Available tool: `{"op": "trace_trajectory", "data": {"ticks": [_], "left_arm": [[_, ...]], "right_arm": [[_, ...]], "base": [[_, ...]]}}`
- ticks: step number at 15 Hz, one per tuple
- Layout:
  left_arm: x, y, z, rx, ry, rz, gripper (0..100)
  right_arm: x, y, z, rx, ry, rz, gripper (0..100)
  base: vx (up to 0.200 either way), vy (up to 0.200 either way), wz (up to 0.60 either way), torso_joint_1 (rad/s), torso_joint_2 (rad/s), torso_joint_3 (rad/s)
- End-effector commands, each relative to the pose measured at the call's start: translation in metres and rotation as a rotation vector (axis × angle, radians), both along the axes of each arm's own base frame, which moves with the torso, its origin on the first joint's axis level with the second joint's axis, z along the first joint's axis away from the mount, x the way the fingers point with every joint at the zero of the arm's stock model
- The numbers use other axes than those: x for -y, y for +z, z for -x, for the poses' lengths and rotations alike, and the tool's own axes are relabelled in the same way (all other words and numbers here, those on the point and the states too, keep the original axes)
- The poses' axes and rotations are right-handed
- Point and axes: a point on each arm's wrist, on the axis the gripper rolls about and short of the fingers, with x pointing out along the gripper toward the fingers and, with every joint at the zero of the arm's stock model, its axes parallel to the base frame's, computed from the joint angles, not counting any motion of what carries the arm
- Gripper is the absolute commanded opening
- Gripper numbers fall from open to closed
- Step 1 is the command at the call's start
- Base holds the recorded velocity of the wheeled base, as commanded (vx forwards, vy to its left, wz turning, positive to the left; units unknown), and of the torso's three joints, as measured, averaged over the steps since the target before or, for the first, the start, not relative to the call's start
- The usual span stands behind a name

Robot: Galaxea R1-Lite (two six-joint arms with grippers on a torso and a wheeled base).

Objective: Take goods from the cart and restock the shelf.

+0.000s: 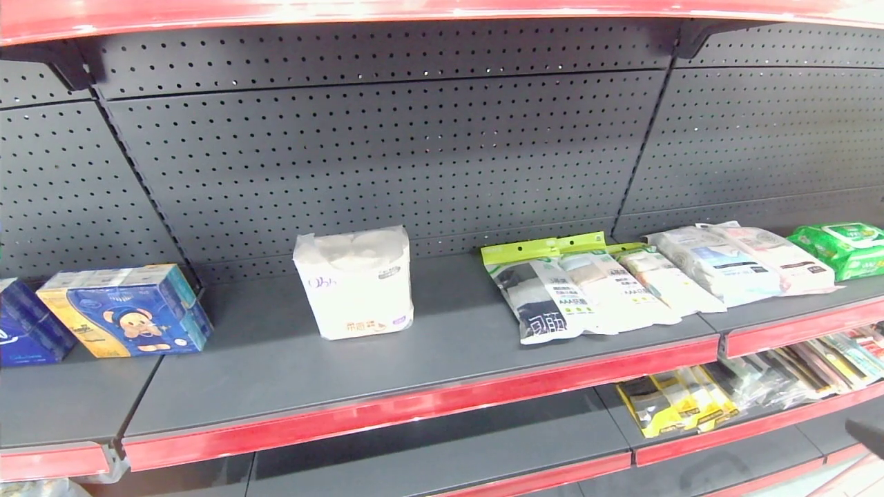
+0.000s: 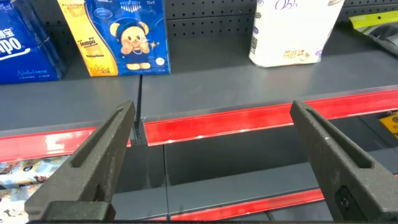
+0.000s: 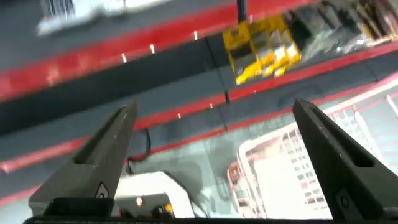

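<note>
On the shelf point(image 1: 428, 345) I count one white roll pack point(image 1: 353, 283). At the left of the frame are two tissue packs: one yellow-and-blue pack point(image 1: 124, 310) and one dark blue pack point(image 1: 27, 328). Right of centre I count three green-tabbed pouches point(image 1: 545, 297), two white soft packs point(image 1: 708, 266) and one green pack point(image 1: 842, 247). The yellow packets point(image 1: 673, 404) lower down overlap too much to count.

Left hand point(image 2: 212, 112) and right hand point(image 3: 214, 111), both splayed wide and empty.
</note>
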Motion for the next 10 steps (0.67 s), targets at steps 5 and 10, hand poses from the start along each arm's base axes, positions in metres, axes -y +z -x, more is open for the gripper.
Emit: {"op": "trace_trajectory", "data": {"ticks": [5,10], "left_arm": [[0.0,0.0,0.0,0.0,0.001,0.002,100],[0.0,0.0,0.0,0.0,-0.001,0.0,100]], "right_arm": [[-0.014,-0.037,0.068,0.081,0.067,0.049,100],[-0.014,-0.038,0.07,0.091,0.066,0.053,100]], "base": [[0.0,0.0,0.0,0.0,0.0,0.0],[0.0,0.0,0.0,0.0,0.0,0.0]]}}
